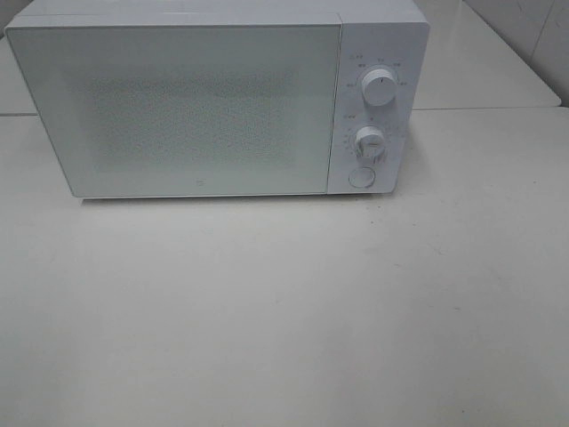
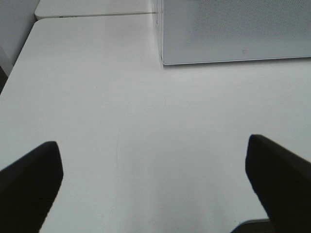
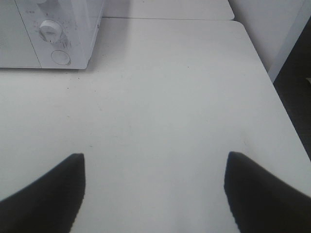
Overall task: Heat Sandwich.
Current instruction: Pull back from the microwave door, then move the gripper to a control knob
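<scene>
Left gripper [image 2: 153, 145] hangs over the white table [image 2: 97, 97] with its jaws spread wide and nothing between them. The right gripper [image 3: 155, 155] is spread too, and empty. Ahead of both stands the microwave [image 1: 178, 107], door closed. Where the sandwich is I cannot tell.

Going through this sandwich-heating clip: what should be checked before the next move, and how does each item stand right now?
1. White box-shaped microwave oven door shut: ok, it must be opened first.
2. Round white button below the two dials unobstructed: ok.
3. Left end effector open, holding nothing: ok.
4. Right end effector open, holding nothing: ok.
5. Sandwich located: cannot tell, it appears in no view.
</scene>
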### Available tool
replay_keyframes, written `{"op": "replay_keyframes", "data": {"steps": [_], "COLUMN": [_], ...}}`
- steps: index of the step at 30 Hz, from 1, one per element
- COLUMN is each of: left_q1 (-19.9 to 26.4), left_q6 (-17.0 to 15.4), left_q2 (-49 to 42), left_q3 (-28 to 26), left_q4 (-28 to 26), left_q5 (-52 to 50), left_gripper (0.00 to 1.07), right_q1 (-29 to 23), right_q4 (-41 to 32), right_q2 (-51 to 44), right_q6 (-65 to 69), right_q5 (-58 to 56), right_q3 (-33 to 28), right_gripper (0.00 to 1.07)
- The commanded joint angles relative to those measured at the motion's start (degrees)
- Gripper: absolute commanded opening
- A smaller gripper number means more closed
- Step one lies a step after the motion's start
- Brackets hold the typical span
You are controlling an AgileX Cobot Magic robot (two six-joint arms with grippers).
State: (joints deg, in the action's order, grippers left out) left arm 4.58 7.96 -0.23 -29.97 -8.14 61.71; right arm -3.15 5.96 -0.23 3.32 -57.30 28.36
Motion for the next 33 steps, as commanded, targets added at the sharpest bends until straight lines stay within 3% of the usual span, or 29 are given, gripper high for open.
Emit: {"op": "replay_keyframes", "data": {"steps": [1,19,33], "left_q1": [-0.3,-0.3,-0.3], "left_q6": [-0.1,-0.1,-0.1], "left_q2": [-1.0,-1.0,-1.0], "left_q3": [0.2,0.2,0.2], "left_q4": [-0.2,-0.2,-0.2], "left_q5": [-0.1,-0.1,-0.1], "left_gripper": [0.98,0.98,0.98], "right_q1": [0.5,0.5,0.5], "right_q4": [0.1,0.2,0.2], "right_q2": [-1.6,-1.6,9.8], "right_q6": [-0.3,-0.2,-0.2], "right_q5": [0.3,0.5,8.1], "right_q3": [0.0,0.3,3.4], "right_gripper": [0.76,0.76,0.76]}}
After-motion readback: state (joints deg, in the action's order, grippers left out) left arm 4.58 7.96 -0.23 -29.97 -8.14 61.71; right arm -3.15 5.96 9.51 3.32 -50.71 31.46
